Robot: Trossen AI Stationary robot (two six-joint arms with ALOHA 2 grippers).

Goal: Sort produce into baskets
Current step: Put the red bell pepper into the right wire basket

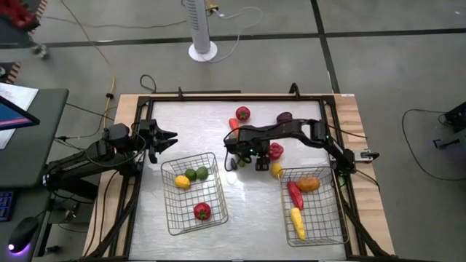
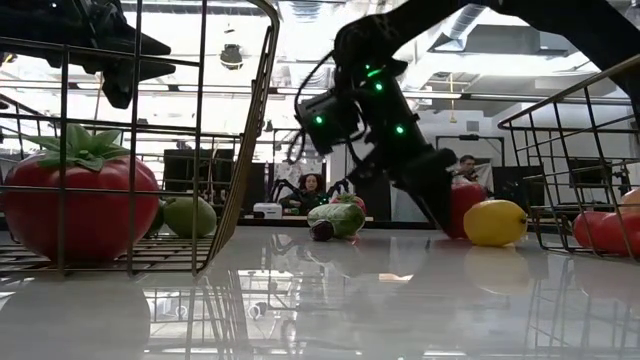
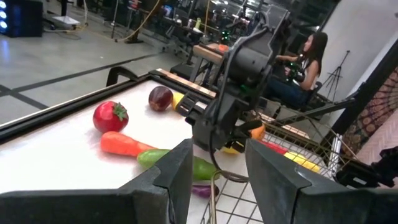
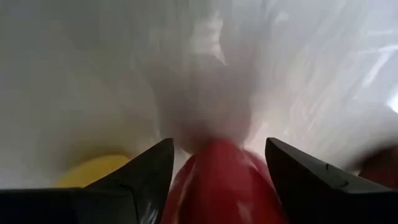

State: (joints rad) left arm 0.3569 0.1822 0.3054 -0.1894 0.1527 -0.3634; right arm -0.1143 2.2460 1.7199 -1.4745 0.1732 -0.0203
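Right gripper (image 1: 266, 161) is down on the tabletop (image 1: 189, 124) near the middle, just off the right basket (image 1: 313, 207)'s far-left corner, fingers spread w/ a red round piece (image 4: 221, 180) sitting between them. Not pinching it yet as far as I can tell, there's a gap on both sides in the right wrist view. Left gripper (image 1: 169, 140) just waits near the left edge, above the left basket (image 1: 195, 193), fingers parted and empty.

What could go wrong imo: a yellow lemon-ish piece (image 1: 277, 170) sits right beside the red one, touching or nearly. If the fingers close off-center, 1 could clip the yellow and knock it away, or the round red thing could squirt out since it's smooth. Basket wall is close too, so a lift could snag the wire.

Rest of the produce: left basket has a tomato (image 1: 202, 211), 2 green ones and a yellow; right basket has an orange piece, a long red one, and a long yellow one. Still loose near the far edge: a red tomato (image 1: 242, 113), a maroon one (image 1: 284, 117), a carrot (image 3: 124, 144).

View diffs: high view shows the red piece just beside the right gripper, the right wrist view shows it dead between the fingers. Low view shows the yellow beside the gripper at table level. The left wrist view shows a green cucumber-like piece (image 3: 177, 163) clearly, plus a person seated beyond the table.
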